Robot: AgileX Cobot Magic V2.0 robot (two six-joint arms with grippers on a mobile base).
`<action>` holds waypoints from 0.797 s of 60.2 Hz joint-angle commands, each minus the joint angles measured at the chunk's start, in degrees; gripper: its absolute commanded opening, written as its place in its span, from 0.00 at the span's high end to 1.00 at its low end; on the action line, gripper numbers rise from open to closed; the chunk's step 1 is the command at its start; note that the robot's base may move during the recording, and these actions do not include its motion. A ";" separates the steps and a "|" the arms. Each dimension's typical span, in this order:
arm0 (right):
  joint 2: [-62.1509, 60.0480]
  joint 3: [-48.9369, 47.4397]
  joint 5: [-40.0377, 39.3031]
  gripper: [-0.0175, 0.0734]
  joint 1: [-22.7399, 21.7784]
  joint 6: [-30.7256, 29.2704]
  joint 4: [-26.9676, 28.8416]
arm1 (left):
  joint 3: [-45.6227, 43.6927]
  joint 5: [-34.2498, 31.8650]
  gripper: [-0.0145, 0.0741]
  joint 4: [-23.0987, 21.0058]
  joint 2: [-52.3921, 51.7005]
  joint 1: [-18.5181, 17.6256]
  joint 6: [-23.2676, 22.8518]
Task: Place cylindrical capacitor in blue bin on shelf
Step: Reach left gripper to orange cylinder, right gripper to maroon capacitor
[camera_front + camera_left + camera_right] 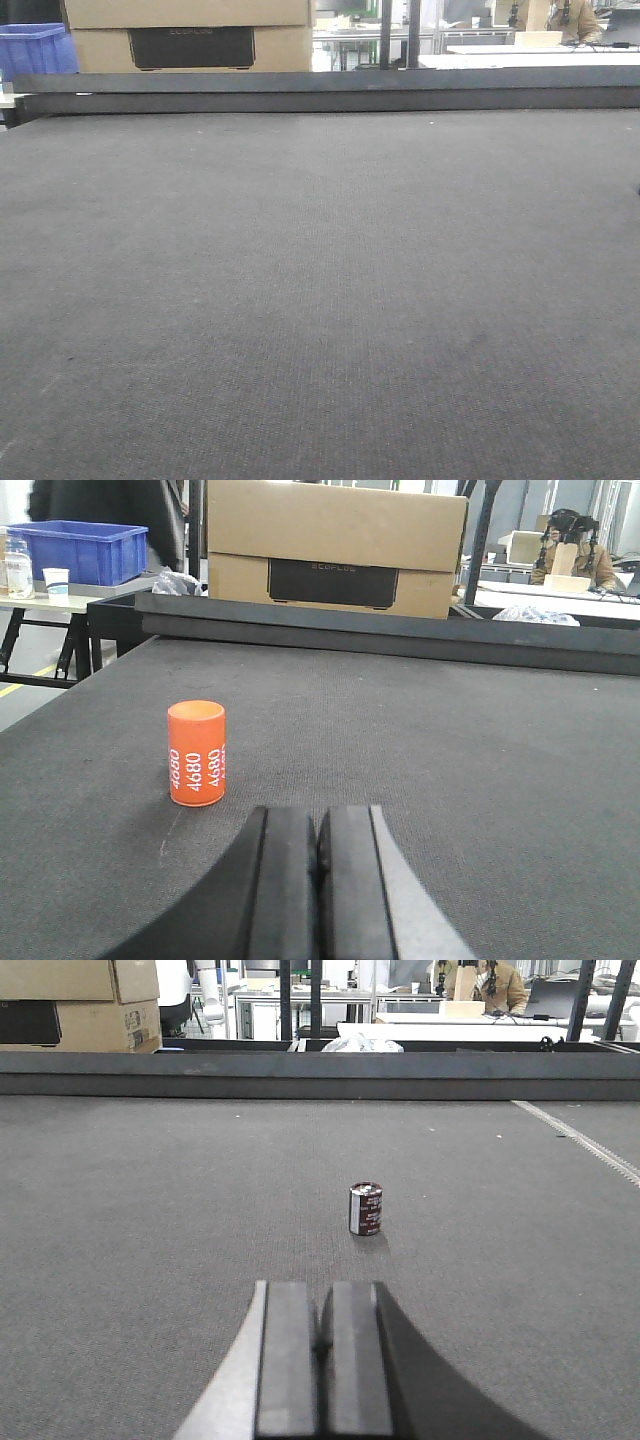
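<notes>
The right jaws are pressed together, pads meeting, with nothing between them. Ahead of them and slightly to their right, well clear of the pads, the small dark cylindrical capacitor (366,1209) stands upright on the dark grey felt-like desk (140,1220). It has a maroon-black printed sleeve and a silvery top. It looks light, rigid and smooth-sided, so it may slip or tip. Gripping squarely across the middle of its side wall seems safest. The left jaws are likewise closed and empty, with an orange cylinder marked 4680 (197,753) ahead to their left. A blue plastic crate (75,550) sits far beyond, off the desk.
</notes>
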 commanded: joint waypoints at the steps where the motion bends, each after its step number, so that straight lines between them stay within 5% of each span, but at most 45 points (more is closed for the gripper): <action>1: -0.17 0.00 -1.38 0.92 0.05 0.01 -0.52 | -0.11 -1.11 0.96 -0.19 -0.22 -0.09 -0.07; 48: -0.17 0.00 -2.71 0.92 0.05 0.01 -0.52 | -0.11 -4.80 0.96 1.68 -0.22 -0.16 -0.07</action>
